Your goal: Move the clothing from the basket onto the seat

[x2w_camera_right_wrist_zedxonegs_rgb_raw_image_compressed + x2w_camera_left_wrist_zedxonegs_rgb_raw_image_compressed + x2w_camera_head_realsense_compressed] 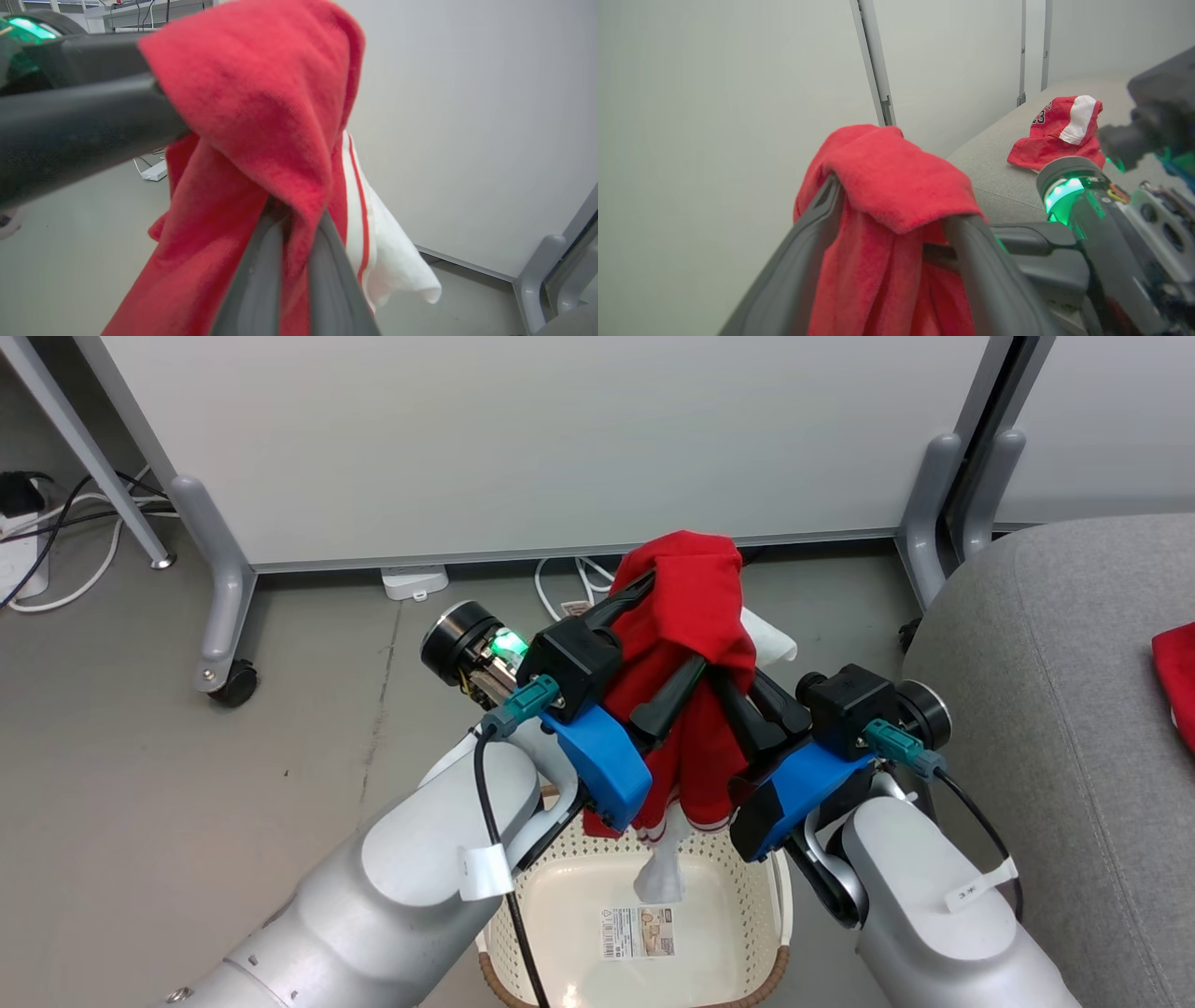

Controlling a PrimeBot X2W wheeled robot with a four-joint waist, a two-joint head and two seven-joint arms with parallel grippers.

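Head cam looks down over basket (569, 896); both wrist cams v. close, sharing red clothing (261, 93).

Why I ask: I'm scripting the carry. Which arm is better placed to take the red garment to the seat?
Right. The right fingers are shut on the red garment, the left fingers stand open under it, and the seat lies to the robot's right.

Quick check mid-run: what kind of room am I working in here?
Probably an office or lab test space: rolling partition panels, bare grey floor with loose cables, one grey seat.
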